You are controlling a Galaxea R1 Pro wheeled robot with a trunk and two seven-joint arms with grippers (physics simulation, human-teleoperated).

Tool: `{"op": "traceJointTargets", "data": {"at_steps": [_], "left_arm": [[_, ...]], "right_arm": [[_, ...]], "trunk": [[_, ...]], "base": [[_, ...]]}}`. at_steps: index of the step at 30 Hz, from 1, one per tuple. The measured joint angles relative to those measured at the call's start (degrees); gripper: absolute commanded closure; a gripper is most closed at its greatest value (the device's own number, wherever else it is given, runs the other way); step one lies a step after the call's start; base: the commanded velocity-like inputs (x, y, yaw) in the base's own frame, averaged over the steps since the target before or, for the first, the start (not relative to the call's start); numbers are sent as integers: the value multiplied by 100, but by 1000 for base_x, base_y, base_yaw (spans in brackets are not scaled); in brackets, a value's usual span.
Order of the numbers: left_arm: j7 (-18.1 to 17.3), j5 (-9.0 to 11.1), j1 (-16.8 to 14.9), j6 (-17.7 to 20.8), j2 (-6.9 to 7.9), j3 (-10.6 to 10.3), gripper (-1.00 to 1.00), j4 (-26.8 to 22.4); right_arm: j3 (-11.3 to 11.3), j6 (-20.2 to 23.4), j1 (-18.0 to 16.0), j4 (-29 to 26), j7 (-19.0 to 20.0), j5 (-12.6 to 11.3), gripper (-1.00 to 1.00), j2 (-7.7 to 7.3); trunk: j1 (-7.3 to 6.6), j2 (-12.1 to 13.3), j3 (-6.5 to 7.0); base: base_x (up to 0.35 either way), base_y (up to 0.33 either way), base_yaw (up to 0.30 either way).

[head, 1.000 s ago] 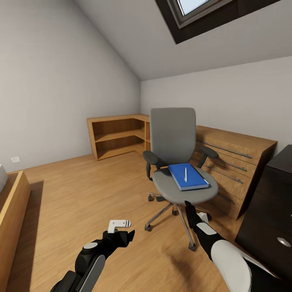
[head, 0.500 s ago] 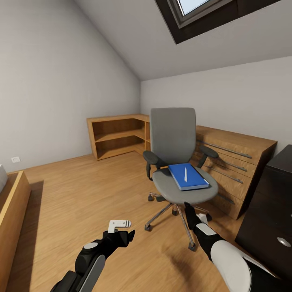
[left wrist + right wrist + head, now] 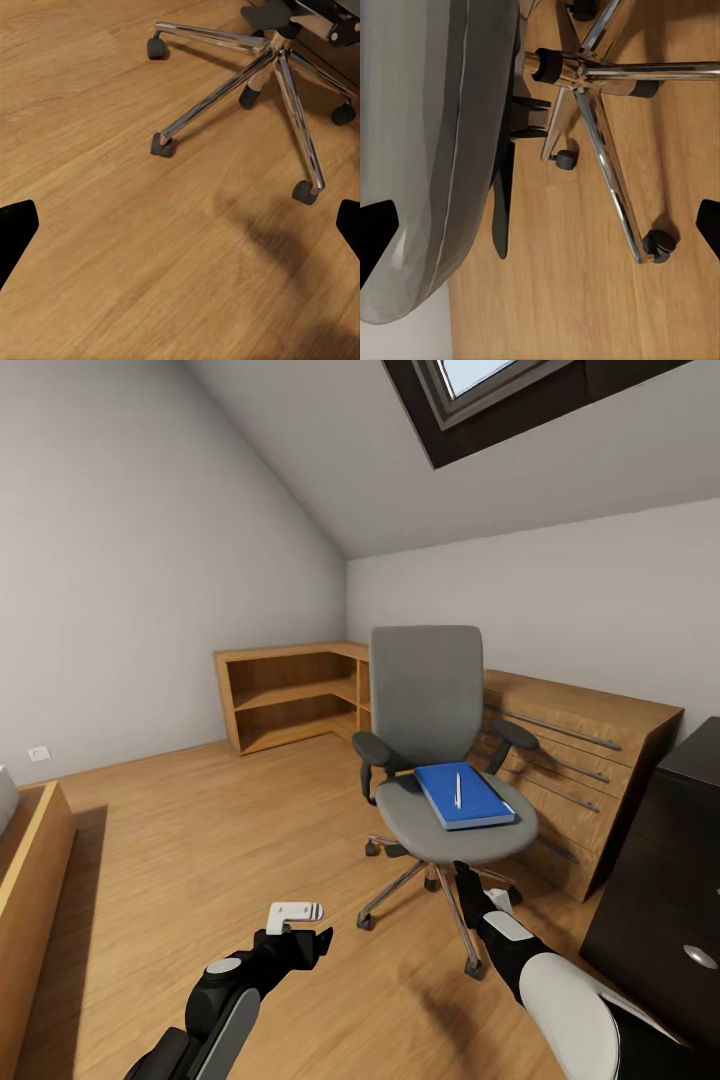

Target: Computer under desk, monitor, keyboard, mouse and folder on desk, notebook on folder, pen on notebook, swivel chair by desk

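Because the folder (image 3: pixel 462 796) with the pen (image 3: pixel 458 790) lies on the chair (image 3: pixel 440 760), the right gripper (image 3: pixel 464 880), spread wide and empty, points up just below the seat, and the left gripper (image 3: pixel 312 938), also wide, hangs farther off.

Grey chair (image 3: pixel 428 705) on a silver base, bright blue folder (image 3: pixel 462 795), white pen (image 3: pixel 458 790), honey-brown plank floor (image 3: pixel 200 830), glossy black worktop (image 3: pixel 690 840).

An attic bedroom in a home is shown; grey walls (image 3: pixel 120 560) are met by a sloped ceiling in which a dark-framed skylight (image 3: pixel 500 400) is set; a wood plank floor (image 3: pixel 200 840), low wooden shelving (image 3: pixel 285 695) and a swivel chair (image 3: pixel 430 760) are seen.
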Motion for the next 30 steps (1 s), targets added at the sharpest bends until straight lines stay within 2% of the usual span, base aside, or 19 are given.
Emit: {"op": "traceJointTargets", "data": {"at_steps": [6,15,26,30], "left_arm": [[0,0,1,0,-1,1,-100,0],[0,3,-1,0,6,4,-100,0],[0,1,-1,0,7,4,-100,0],[0,-3,-1,-1,7,4,-100,0]], "right_arm": [[2,0,0,0,-2,0,-100,0],[1,0,0,-2,-3,0,-100,0],[3,0,0,-9,-3,0,-100,0],[22,0,0,-9,-1,-2,-100,-4]], "trunk": [[-1,0,0],[-2,0,0],[-1,0,0],[-3,0,0]], "base": [[36,0,0],[197,0,0],[29,0,0],[232,0,0]]}}
